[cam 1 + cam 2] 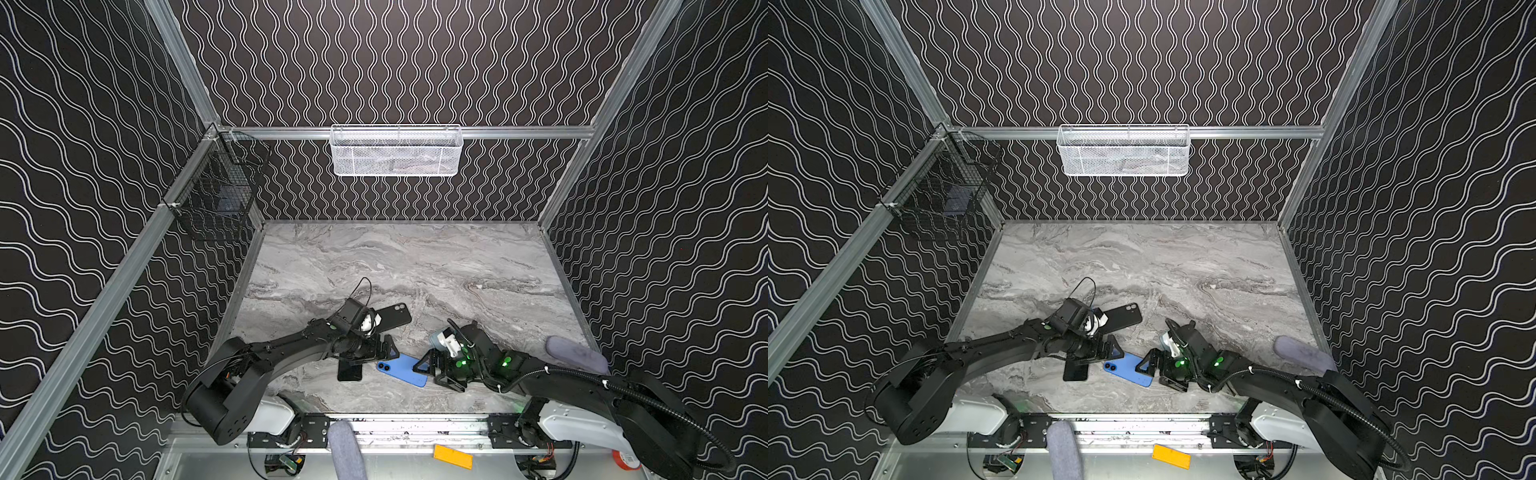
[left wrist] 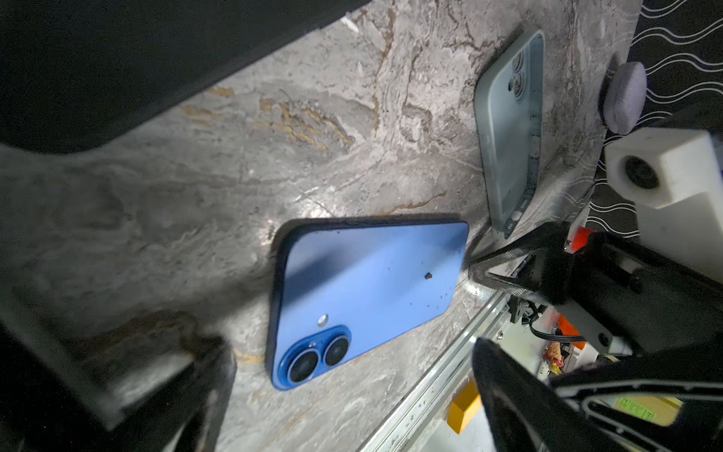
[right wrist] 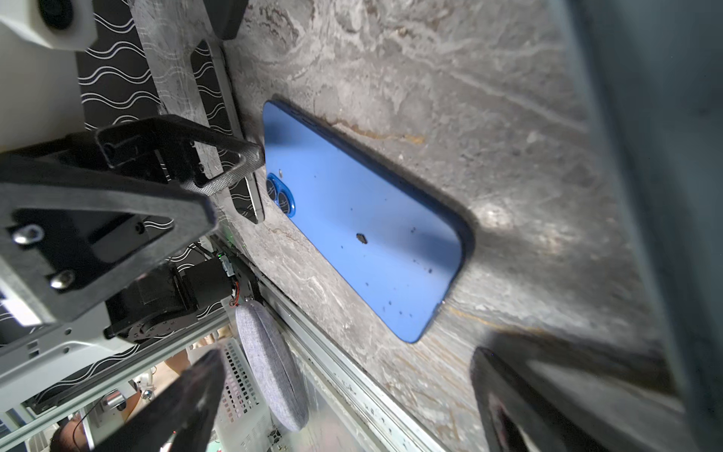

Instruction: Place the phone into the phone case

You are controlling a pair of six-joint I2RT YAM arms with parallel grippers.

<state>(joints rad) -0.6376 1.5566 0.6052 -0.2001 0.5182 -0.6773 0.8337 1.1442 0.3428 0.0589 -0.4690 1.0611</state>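
Note:
The blue phone (image 1: 402, 370) (image 1: 1128, 370) lies back up on the marble table near the front, its twin lenses (image 2: 319, 358) toward the left arm. A pale grey-blue phone case (image 2: 508, 133) lies open side up beyond the phone's plain end; in both top views the right arm covers most of it. My left gripper (image 1: 380, 355) (image 2: 354, 391) is open at the lens end, holding nothing. My right gripper (image 1: 434, 374) (image 3: 348, 364) is open at the plain end, also holding nothing. One fingertip of each sits close to the phone's edge; I cannot tell whether they touch.
A black phone-shaped item with lens cutouts (image 1: 392, 318) lies behind the left gripper. A glossy black slab (image 1: 349, 372) (image 3: 207, 94) lies under it. Grey pads (image 1: 577, 355) (image 1: 345, 449) sit right and front. Past the front rail (image 1: 407, 419) is a yellow block (image 1: 453, 456).

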